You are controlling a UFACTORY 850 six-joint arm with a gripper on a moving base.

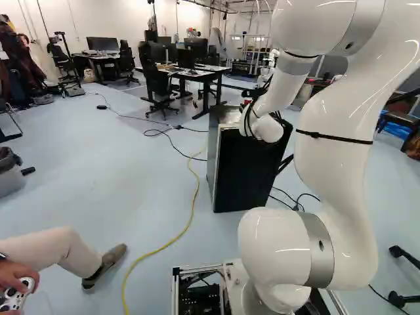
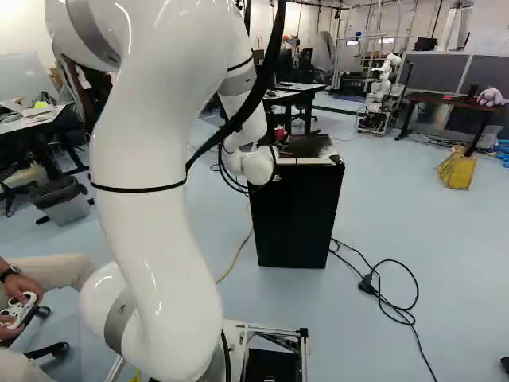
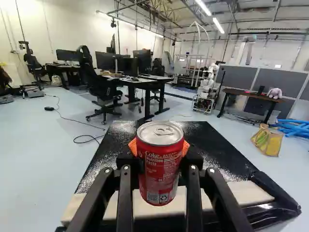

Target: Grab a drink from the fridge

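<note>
Left base view: the bin (image 1: 8, 178) is standing at the far left, and the yellow cable (image 1: 190, 220) is running across the floor toward the fridge (image 1: 244, 172). The right base view is also showing the bin and part of the cable, and is adding the table with papers (image 2: 46, 119) at its left, which the left base view is not including. The fridge is standing ahead of the arm (image 2: 163, 199); its dark near face is showing in both base views, its top surface in detail in the wrist view only. The gripper (image 1: 252, 94) is largely hiding behind the arm's end in the base views, where the drink is appearing only as a small red patch.

The wrist view is showing the red can (image 3: 160, 166) upright between the two fingers, over the fridge top. The orange pads (image 3: 186, 148) are pressing on it from both sides; the fingers are gripping the can. Whether its base is touching the fridge top, the views are not making clear.

The right base view and wrist view are both showing the stuffed toy (image 2: 491, 97) on the desk (image 2: 453, 103) to the right; the left base view is not.

Containers: the bin is holding a dark liner, contents unclear. The fridge's inside is not showing. The can's tab is lying flat on its lid. The yellow bag (image 2: 457, 171) is resting on the floor, contents unclear.
</note>
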